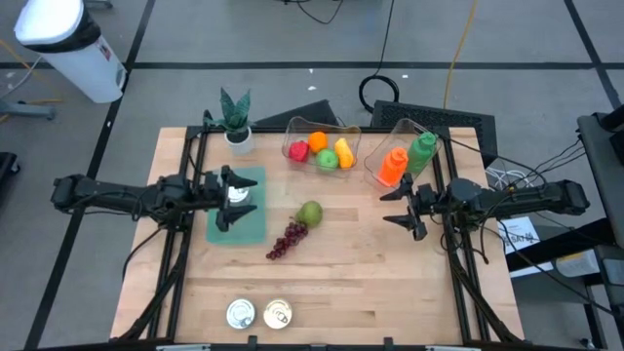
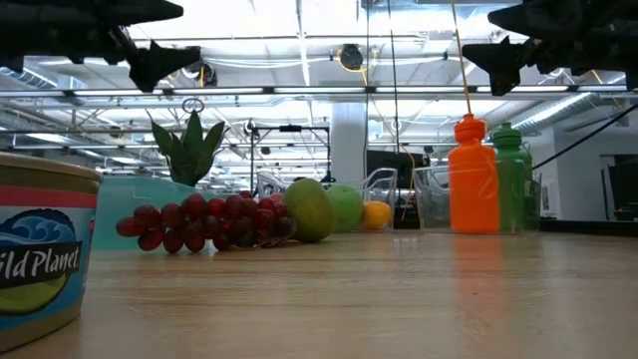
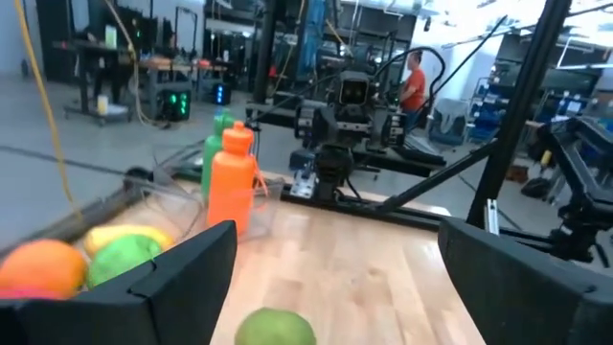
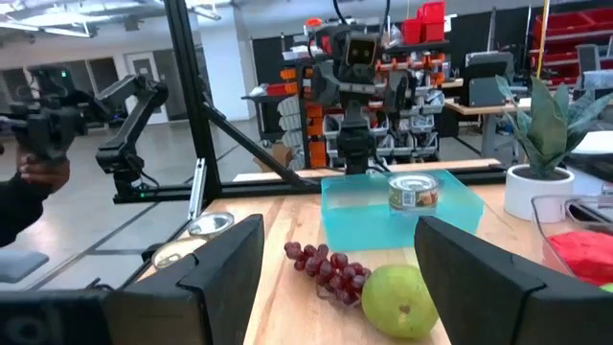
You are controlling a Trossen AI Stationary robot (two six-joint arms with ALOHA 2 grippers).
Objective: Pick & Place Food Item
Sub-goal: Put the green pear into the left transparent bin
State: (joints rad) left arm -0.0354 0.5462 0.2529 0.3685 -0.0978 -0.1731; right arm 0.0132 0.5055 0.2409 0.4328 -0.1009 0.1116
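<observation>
Both arms hovered high, nothing held. Left end effector [image 1: 237, 198] spread wide above teal tray [image 1: 255, 226]; right end effector [image 1: 403, 207] wide too. Pear [image 1: 310, 213] sat mid-desk, touching grapes [image 1: 286, 240], likely next pick.

I am counting two tools, my left tool [image 1: 237, 196] and my right tool [image 1: 405, 207], both hanging above the counter [image 1: 370, 283]. I am seeing three cans: two [image 1: 241, 314] [image 1: 278, 314] at the near edge and one [image 1: 237, 193] in the teal tray [image 1: 252, 229]. There are two bottles, orange [image 1: 393, 165] and green [image 1: 421, 152], two clear bins [image 1: 297, 129] [image 1: 402, 132], one pear [image 1: 310, 214], one grape bunch [image 1: 286, 241] and one potted plant [image 1: 236, 119].
</observation>
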